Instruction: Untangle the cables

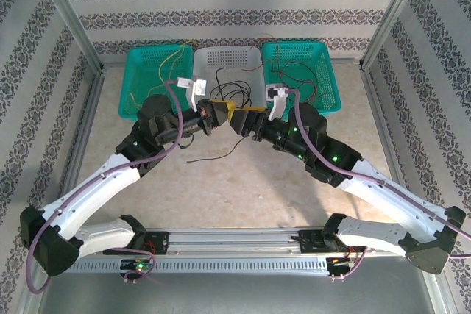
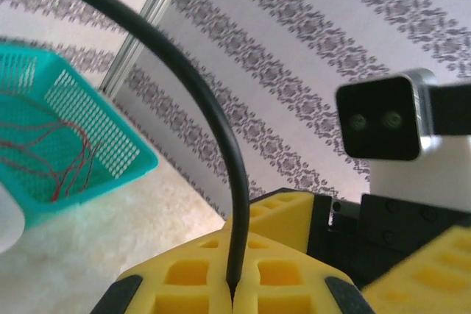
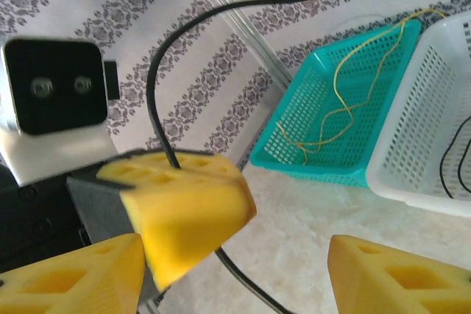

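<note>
Left gripper (image 1: 218, 114) is clamped fully closed, its two yellow fingers (image 2: 184, 281) pressed together on one thin black cable (image 2: 213, 115), and that cable arches up and away from the fingertips in the left wrist view. Facing it tip to tip, the right gripper (image 1: 241, 119) is spread wide, gripping nothing. From the right wrist you can see its two yellow fingers (image 3: 401, 277) well apart, with the left gripper (image 3: 184, 211) and its pinched black cable (image 3: 158, 86) poking in between them. Both grippers meet over the middle of the beige surface (image 1: 243, 204), and below them a loose black strand (image 1: 213, 156) curls on that surface. Behind them, three perforated plastic baskets stand in a row touching side by side. There are two teal ones and one white: a left teal basket (image 1: 140, 86), a white middle basket (image 1: 221, 56) and a right teal basket (image 1: 327, 82). A thin yellow cable (image 1: 168, 64) lies in the left teal basket. More black cables (image 1: 235, 86) sit in the white one, number hard to tell. Several red cables (image 1: 302, 71) tangle in the right teal basket.
</note>
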